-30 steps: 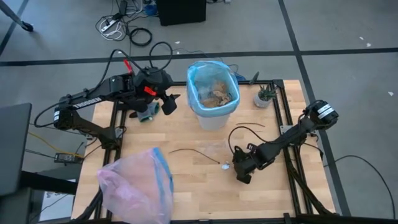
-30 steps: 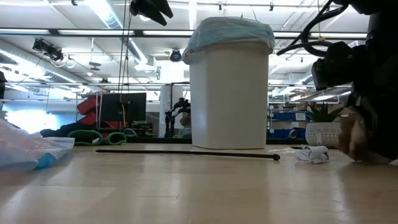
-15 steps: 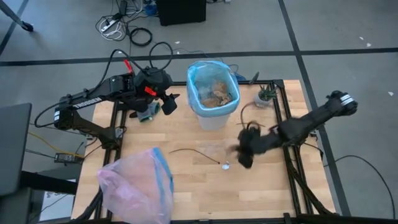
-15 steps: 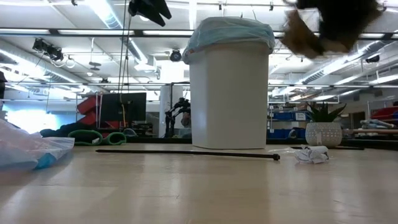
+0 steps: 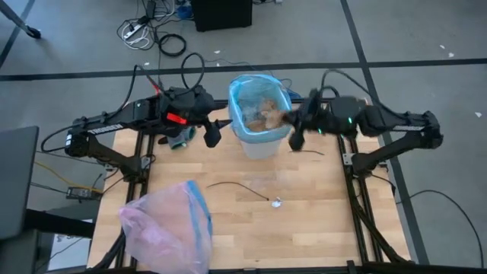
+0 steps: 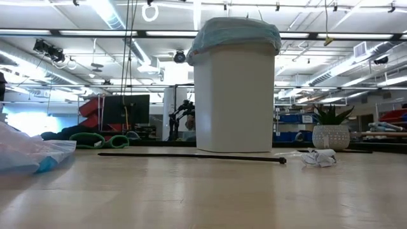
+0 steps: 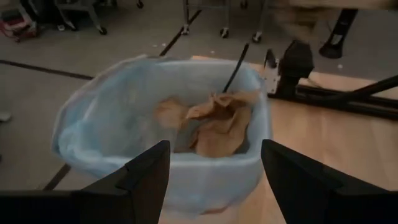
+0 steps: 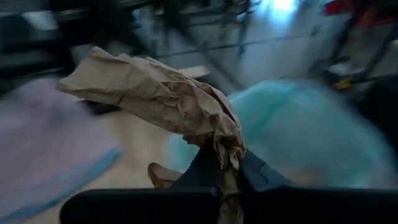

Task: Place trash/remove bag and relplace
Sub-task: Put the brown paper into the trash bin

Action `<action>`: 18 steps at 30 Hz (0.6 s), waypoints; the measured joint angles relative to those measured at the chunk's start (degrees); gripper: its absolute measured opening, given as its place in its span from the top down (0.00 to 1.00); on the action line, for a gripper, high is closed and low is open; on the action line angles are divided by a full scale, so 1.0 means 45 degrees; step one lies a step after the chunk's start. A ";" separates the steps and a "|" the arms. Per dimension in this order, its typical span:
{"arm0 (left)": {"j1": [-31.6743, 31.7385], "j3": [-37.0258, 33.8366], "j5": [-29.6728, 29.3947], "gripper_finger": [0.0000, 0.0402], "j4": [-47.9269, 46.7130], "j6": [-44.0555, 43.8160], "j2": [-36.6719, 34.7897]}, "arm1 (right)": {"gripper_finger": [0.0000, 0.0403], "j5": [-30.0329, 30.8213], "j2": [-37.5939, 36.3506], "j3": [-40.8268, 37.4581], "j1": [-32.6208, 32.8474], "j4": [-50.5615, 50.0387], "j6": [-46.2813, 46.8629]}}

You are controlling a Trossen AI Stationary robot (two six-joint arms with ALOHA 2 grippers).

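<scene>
One crumpled brown paper wad, right gripper pinching, crinkly blue bag

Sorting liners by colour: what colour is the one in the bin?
Light blue, translucent. The liner shows best in the left wrist view.

You're looking at two dark, near-black jointed arms. Your left arm has white lettering along its long link, a red-orange tag near the wrist and black cables looping off it. Your left end effector shows two flat, dark, wedge-shaped fingers. Your right arm has a small green light, a pale ring at one joint and a looping black cable.
</scene>
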 joint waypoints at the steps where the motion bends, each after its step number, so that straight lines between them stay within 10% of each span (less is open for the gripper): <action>1: -0.0084 0.0000 -0.0004 0.35 0.0033 -0.0074 -0.0003 | 1.00 -0.0029 0.0170 0.0164 -0.0448 0.0312 -0.0419; 18: -0.1594 0.0000 -0.2229 0.35 -0.1099 -0.1230 -0.0005 | 0.92 -0.4175 0.3897 0.0880 -0.4585 0.1158 -0.0707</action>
